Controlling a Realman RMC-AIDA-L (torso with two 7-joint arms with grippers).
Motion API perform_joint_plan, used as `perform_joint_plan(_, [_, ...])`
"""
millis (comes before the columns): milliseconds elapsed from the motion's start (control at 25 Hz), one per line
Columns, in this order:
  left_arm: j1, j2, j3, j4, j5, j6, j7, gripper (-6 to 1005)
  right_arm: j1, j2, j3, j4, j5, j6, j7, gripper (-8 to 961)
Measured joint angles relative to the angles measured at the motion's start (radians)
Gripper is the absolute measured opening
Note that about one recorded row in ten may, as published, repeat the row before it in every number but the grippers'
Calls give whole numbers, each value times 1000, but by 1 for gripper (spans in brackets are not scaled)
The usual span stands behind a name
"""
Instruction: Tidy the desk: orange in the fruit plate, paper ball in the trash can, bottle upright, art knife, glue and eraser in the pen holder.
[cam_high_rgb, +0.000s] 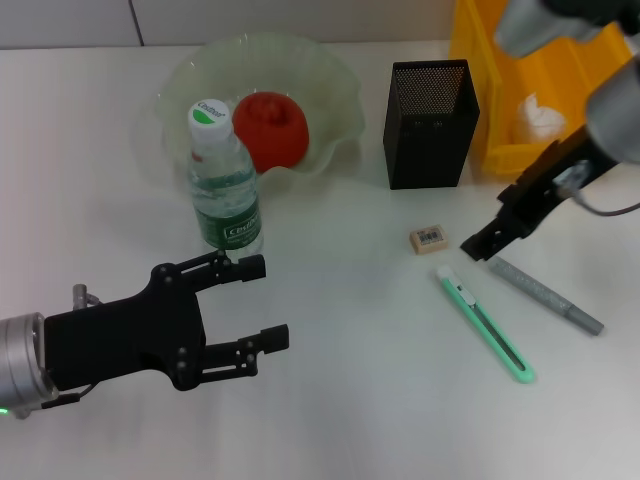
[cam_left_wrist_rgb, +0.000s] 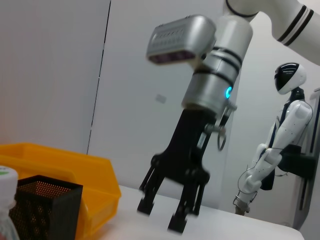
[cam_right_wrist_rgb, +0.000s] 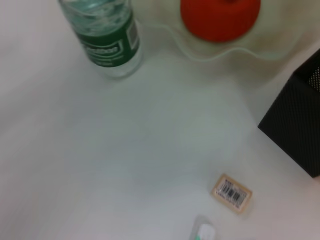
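The orange (cam_high_rgb: 270, 130) lies in the glass fruit plate (cam_high_rgb: 330, 75). In front of the plate the bottle (cam_high_rgb: 225, 190) stands upright. A paper ball (cam_high_rgb: 540, 115) rests in the yellow trash can (cam_high_rgb: 480, 60). The eraser (cam_high_rgb: 430, 240), the green art knife (cam_high_rgb: 487, 325) and the grey glue stick (cam_high_rgb: 548, 295) lie on the table near the black mesh pen holder (cam_high_rgb: 430, 120). My right gripper (cam_high_rgb: 482, 245) is open and hangs by the glue's end, just right of the eraser. My left gripper (cam_high_rgb: 265, 303) is open and holds nothing, in front of the bottle.
The right wrist view shows the bottle (cam_right_wrist_rgb: 107, 40), the orange (cam_right_wrist_rgb: 220, 17), the eraser (cam_right_wrist_rgb: 231, 192) and a corner of the pen holder (cam_right_wrist_rgb: 300, 125). The left wrist view shows my right gripper (cam_left_wrist_rgb: 161, 216), the trash can (cam_left_wrist_rgb: 60, 170) and the pen holder (cam_left_wrist_rgb: 45, 205). A white robot figure (cam_left_wrist_rgb: 285, 135) stands far behind.
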Motion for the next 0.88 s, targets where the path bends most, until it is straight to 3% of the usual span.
perform_joint_plan(160, [-6, -1, 0, -1, 0, -9, -8, 798, 43, 1, -61, 141, -3, 66, 10, 813])
perform_joint_plan(520, [-17, -21, 3, -1, 4, -60, -10, 798, 56, 5, -164, 262, 3, 159, 34, 813])
perform_joint_plan(880, [-22, -26, 5, -1, 4, -63, -10, 799, 59, 7, -248, 333, 53, 254, 64, 781])
